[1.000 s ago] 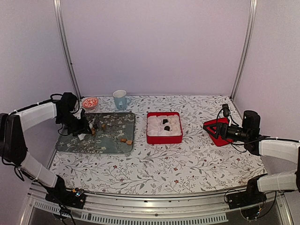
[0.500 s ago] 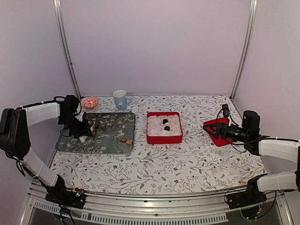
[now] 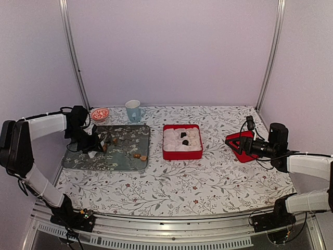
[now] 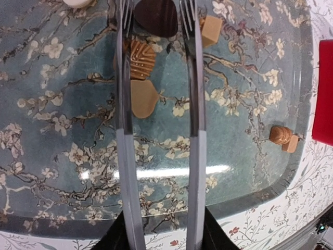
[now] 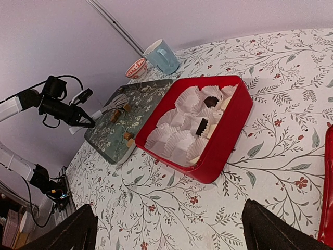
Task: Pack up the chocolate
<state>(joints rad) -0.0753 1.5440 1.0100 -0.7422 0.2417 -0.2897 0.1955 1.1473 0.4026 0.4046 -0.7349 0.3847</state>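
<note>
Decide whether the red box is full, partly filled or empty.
Partly filled. The red box holds two dark chocolates in white paper cups; several other cups look empty.

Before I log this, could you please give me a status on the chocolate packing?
Left hand open, tips astride a dark chocolate on the tray. Right hand open, empty. Two dark pieces in the red box. Nothing between tray and box.
</note>
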